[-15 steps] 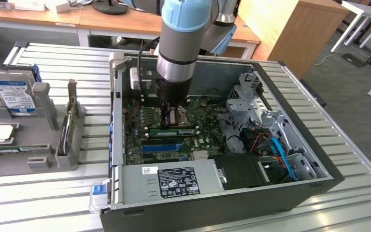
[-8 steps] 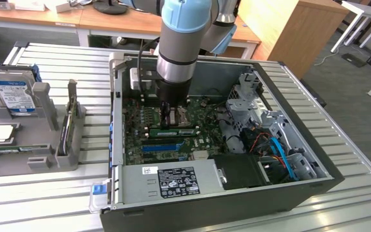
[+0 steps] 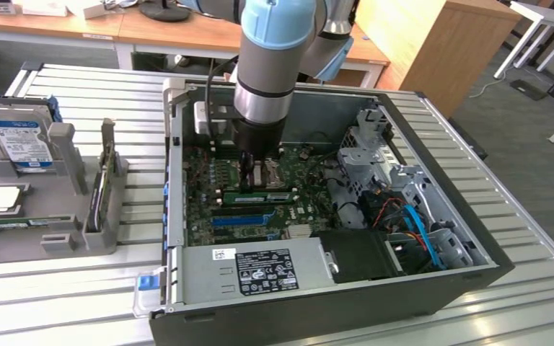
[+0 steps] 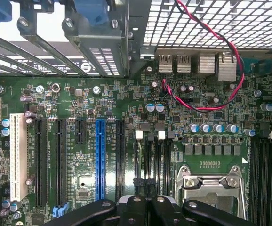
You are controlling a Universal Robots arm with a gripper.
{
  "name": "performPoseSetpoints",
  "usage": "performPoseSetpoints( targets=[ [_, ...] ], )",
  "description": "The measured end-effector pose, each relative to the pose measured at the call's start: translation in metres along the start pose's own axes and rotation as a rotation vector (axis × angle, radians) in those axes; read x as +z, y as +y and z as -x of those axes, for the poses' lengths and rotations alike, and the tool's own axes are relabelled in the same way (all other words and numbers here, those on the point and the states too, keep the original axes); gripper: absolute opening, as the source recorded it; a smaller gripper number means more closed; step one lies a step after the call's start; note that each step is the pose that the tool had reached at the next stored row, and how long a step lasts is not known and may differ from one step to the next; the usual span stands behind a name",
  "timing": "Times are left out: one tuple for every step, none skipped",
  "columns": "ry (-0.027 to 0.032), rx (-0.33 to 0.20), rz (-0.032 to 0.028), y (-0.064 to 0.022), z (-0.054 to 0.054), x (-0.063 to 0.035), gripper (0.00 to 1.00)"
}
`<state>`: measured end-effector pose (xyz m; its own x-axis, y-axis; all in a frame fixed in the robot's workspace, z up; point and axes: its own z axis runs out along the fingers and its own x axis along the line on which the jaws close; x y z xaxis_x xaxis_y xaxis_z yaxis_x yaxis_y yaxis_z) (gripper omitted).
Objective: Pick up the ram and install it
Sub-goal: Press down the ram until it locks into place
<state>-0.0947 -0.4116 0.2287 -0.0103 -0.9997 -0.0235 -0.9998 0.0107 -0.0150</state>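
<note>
Nearest the camera in the exterior view, the silver metal power supply box with a black-and-white label sits along the near edge of the open black computer case, which lies on a slatted metal table. Beyond it lies the green motherboard, with the blue plastic expansion slots just far of the power supply. The ram, a slim green circuit-board strip with pale labels, lies lengthwise on the motherboard just beyond those slots, directly below the black gripper. The gripper's fingers are pressed together, as the wrist view shows; whether they touch the ram cannot be told. In the wrist view 1 long blue slot and 1 white slot lie among black slots, and a silver metal processor socket frame sits beside the gripper. A twisted red-and-black wire loops over the board. At the exterior view's right stands a grey metal drive cage with blue and orange cables. At the exterior view's left, a grey plastic holder carries a silver hard drive with a blue label. Farther back rises the silver and pale-blue robot arm.
</note>
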Motion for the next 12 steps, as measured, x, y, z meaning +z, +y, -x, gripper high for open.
performPoseSetpoints(
  targets=[
    [-0.0002, 0.000, -0.0001, 0.0000, 0.0000, 0.0003, 0.10],
    [-0.0002, 0.000, 0.0000, 0.0000, 0.0000, 0.0006, 0.10],
    [0.0000, 0.000, 0.0001, 0.0000, 0.0000, 0.0007, 0.10],
    [0.0001, 0.000, 0.0001, 0.0000, 0.0000, 0.0008, 0.10],
    [0.0001, 0.000, 0.0001, 0.0000, 0.0000, 0.0008, 0.10],
    [0.0001, 0.000, 0.0001, 0.0000, 0.0000, 0.0008, 0.10],
    [0.0000, 0.000, 0.0000, 0.0000, 0.0000, 0.0009, 0.10],
    [0.0000, 0.000, 0.0000, 0.0000, 0.0000, 0.0010, 0.10],
    [-0.0002, 0.000, -0.0001, 0.0000, 0.0000, 0.0014, 0.10],
    [-0.0003, 0.000, -0.0001, 0.0000, 0.0000, 0.0017, 0.10],
    [0.0000, 0.000, 0.0001, 0.0000, 0.0000, 0.0019, 0.10],
    [0.0000, 0.000, 0.0001, 0.0000, -0.0001, 0.0020, 0.10]
  ],
)
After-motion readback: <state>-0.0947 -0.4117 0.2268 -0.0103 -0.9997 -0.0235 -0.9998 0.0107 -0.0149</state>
